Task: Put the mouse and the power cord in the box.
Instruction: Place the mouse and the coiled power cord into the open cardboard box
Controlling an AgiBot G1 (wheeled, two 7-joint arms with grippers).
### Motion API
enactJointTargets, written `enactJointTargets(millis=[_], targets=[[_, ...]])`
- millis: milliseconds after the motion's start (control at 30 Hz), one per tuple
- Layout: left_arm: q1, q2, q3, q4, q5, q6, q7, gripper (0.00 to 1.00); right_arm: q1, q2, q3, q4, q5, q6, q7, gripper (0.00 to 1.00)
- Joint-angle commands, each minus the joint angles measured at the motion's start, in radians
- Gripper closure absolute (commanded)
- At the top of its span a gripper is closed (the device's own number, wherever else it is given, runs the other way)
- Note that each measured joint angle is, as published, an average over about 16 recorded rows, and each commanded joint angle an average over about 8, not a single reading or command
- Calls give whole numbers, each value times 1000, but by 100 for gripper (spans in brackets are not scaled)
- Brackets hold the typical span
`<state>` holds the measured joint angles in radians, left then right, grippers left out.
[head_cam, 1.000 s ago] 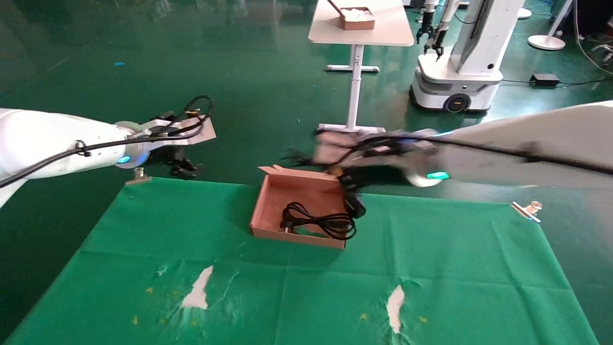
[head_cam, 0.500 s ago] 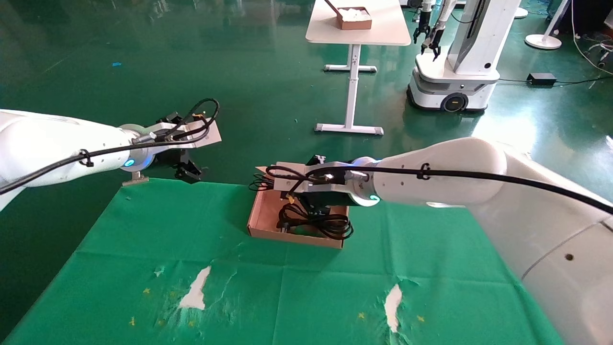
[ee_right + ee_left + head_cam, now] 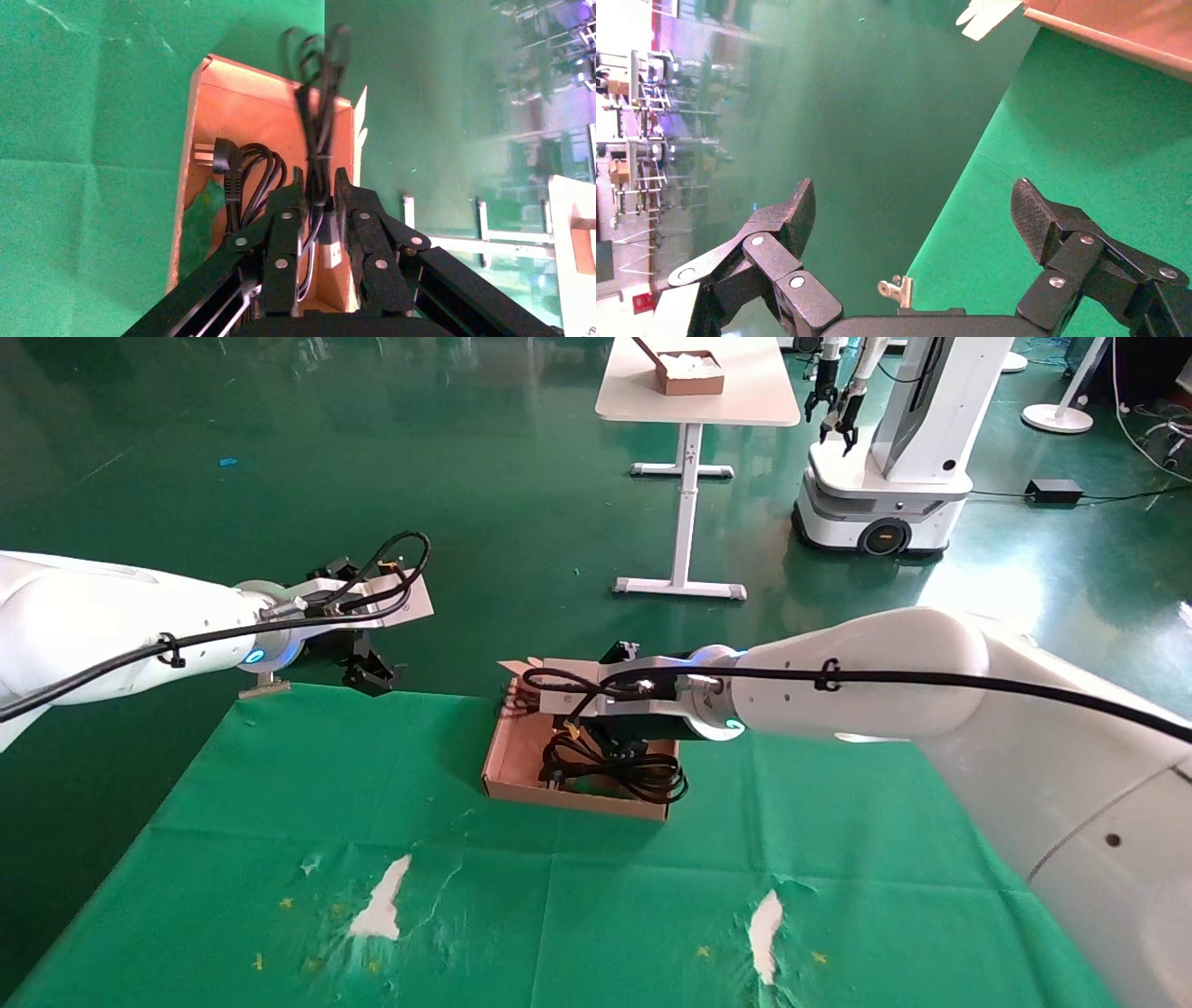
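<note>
Mouse (image 3: 320,105) cable pinched in right gripper (image 3: 322,184) over box (image 3: 261,102) (left gripper (image 3: 912,210) spread wide).

A matt brown cardboard box (image 3: 513,761) holds a glossy black power cord (image 3: 247,168) with bright metal prongs, on a wrinkled green cloth (image 3: 577,896) worn through in pale patches. The right gripper (image 3: 318,181) has matt black plastic-looking fingers studded with silver rivets; the left gripper (image 3: 912,210) shows cross-hatched, possibly rubber, pads (image 3: 1026,210). The green floor (image 3: 521,495) gleams like polished paint, mirroring the room.
</note>
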<state>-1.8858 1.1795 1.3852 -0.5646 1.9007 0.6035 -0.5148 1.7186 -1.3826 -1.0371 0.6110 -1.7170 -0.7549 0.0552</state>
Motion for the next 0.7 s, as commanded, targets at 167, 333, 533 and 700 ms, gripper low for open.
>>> enactJointTargets(millis=[167,333,533,700], targets=[[0,2,-1,3,-2,0,2,0,-2,4,11,11,-5,-5,0,0],[1,3,-1,4,-3,0,4,0,-4,6,18,17,-6,-10,0,0],[1,3,-1,5,-3,0,4,0,-29,37,49,45,32,-39,5,0],[1,3,-1,5,-3,0,4,0,-80,97,107,96,110,-97,15,0]])
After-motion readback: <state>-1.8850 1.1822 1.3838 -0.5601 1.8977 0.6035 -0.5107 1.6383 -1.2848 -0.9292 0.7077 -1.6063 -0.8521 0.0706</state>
